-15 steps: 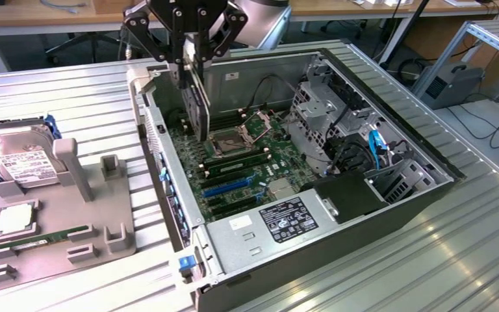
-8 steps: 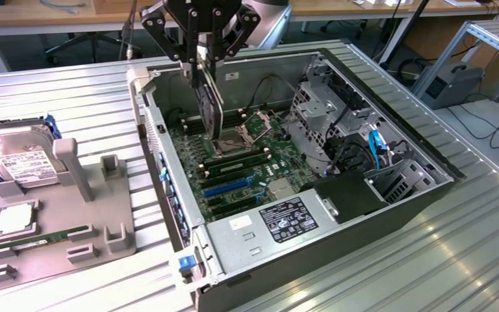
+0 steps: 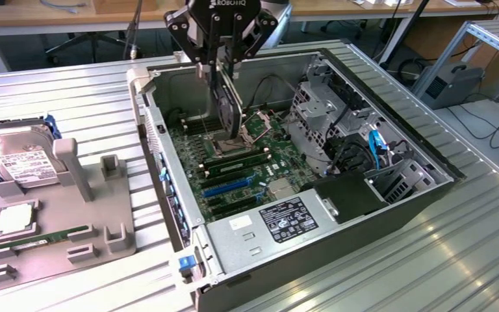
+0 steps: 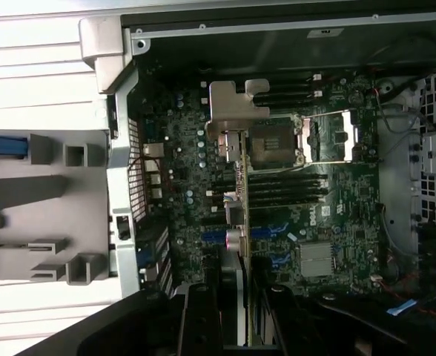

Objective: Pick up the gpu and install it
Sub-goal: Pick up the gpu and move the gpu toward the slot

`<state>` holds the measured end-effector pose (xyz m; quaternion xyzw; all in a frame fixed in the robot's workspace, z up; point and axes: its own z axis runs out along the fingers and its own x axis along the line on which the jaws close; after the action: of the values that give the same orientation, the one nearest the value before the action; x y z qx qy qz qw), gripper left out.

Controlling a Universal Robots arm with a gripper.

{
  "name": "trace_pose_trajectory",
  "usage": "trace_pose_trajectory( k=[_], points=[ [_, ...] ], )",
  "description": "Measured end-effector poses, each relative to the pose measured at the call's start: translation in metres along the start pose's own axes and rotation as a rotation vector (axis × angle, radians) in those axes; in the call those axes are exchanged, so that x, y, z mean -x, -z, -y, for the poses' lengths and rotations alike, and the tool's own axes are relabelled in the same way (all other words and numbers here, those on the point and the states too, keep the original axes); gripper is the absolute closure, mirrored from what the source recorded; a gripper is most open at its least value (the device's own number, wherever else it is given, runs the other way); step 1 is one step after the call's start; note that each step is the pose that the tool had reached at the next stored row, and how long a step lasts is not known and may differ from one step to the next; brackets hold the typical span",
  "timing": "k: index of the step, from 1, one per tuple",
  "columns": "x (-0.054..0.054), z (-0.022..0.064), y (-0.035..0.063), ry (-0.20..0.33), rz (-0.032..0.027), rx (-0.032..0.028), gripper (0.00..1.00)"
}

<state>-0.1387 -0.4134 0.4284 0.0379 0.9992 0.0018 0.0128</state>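
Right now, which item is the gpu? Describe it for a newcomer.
In the open computer case, look above the motherboard, where the gripper hangs. The gpu is the slim black card it clamps on edge, with a pale metal bracket, unlike the silver hard drive and green memory stick on the grey holder.

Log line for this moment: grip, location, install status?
grip: gripper shut on gpu | location: upright over motherboard inside open case | install: not yet seated
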Motion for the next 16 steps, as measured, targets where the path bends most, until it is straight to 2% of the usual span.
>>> trace_pose_trajectory(
  k=[16],
  points=[
    [0.035,-0.0026,-0.0124,0.0,-0.0007,-0.001,0.73]
  ],
)
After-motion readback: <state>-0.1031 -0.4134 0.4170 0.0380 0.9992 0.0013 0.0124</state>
